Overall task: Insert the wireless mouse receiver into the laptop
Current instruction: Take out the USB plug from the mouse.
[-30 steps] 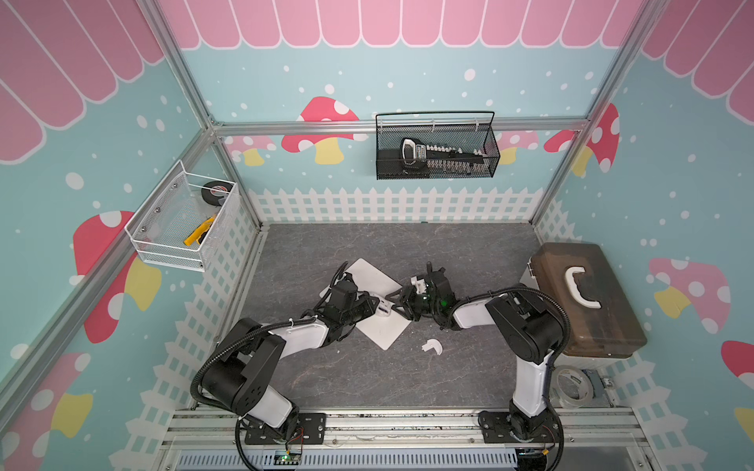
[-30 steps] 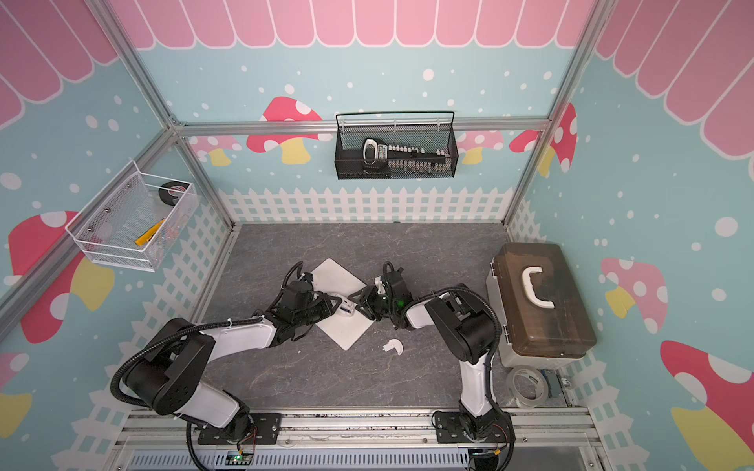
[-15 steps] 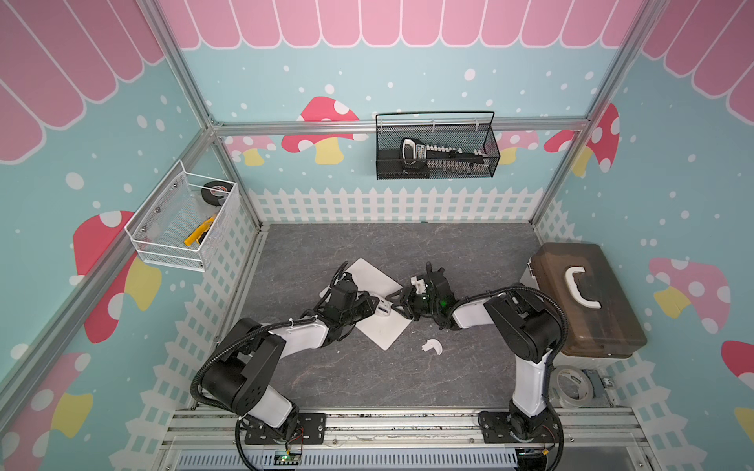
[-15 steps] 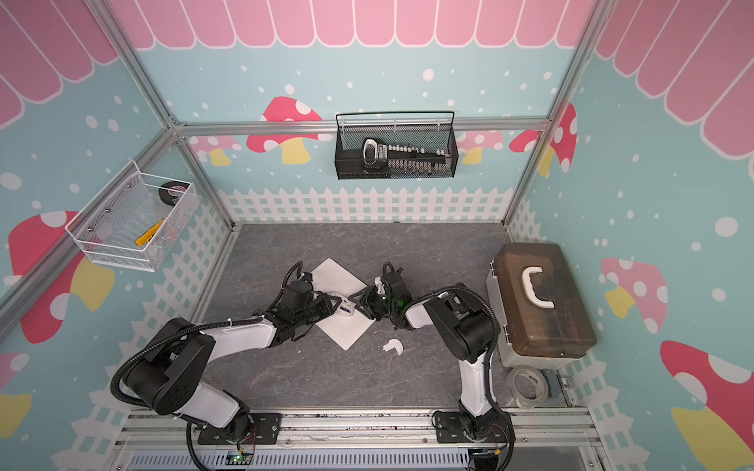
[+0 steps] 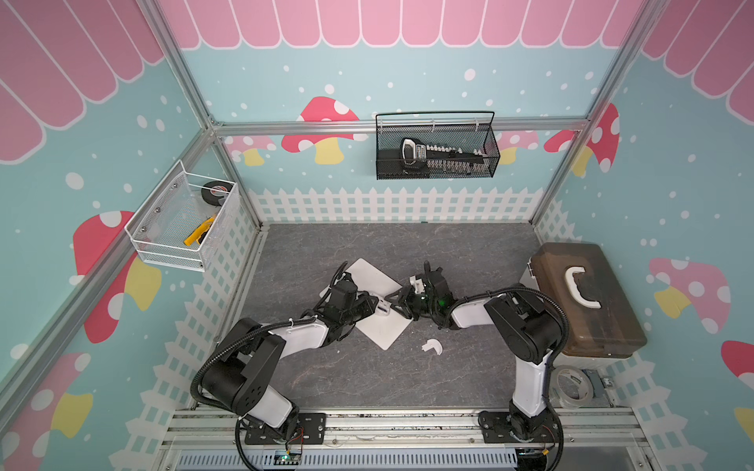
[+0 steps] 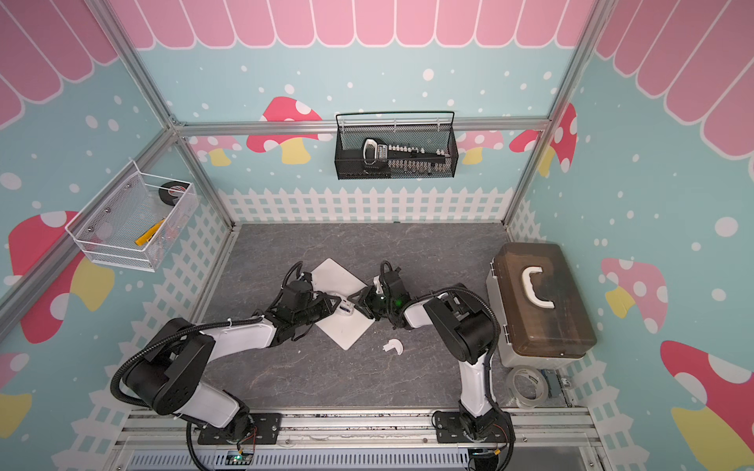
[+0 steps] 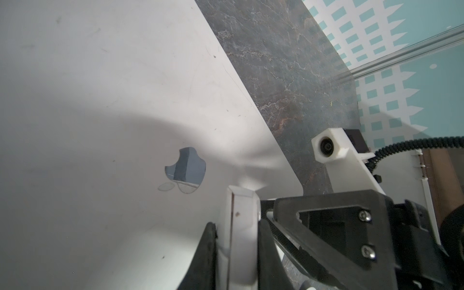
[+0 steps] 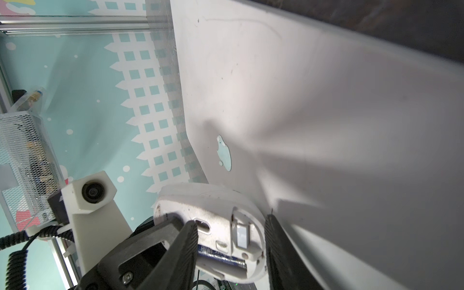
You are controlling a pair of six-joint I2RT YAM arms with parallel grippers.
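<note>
The silver-white laptop (image 5: 367, 274) (image 6: 332, 274) lies closed on the grey floor, its apple logo (image 7: 187, 168) on the lid. My left gripper (image 7: 236, 224) (image 5: 376, 306) is shut on the white mouse (image 7: 242, 221) (image 8: 200, 198), held on edge just above the lid. The wireless mouse receiver (image 8: 242, 236), a tiny whitish stub, sits in a slot in the mouse's underside. My right gripper (image 8: 229, 223) (image 5: 399, 301) faces that underside. Its jaws are open on either side of the receiver, with gaps showing.
A white curved cover piece (image 5: 432, 346) lies on the floor in front of the laptop. A brown toolbox (image 5: 587, 297) stands at the right, with a clear tape roll (image 5: 571, 385) before it. A black basket (image 5: 436, 151) and a white basket (image 5: 183, 220) hang on the walls.
The right gripper's jaws have narrowed a little around the mouse's underside. Both arms stay where they were.
</note>
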